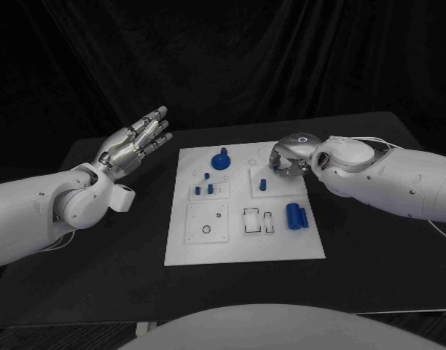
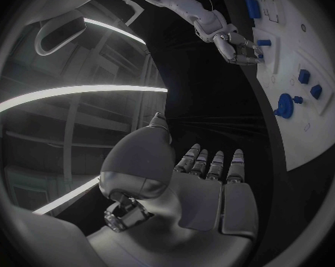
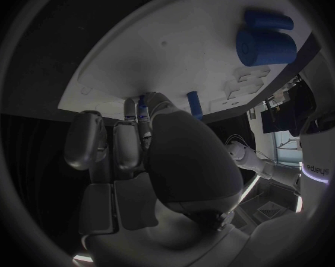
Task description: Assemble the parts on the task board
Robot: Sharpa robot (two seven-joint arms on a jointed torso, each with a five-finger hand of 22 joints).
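The white task board lies in the middle of the black table. My right hand reaches down at the board's far right part, its fingertips pinching a small blue peg against the board. Beside it stands another blue peg. A round blue part with a knob sits at the far middle. Two small blue pegs stand left of centre. Two blue cylinders lie at the right edge. My left hand hovers open left of the board, holding nothing.
Rectangular slots and a plate with a round hole occupy the board's near half. Bare black table surrounds the board on every side. A black curtain closes off the back.
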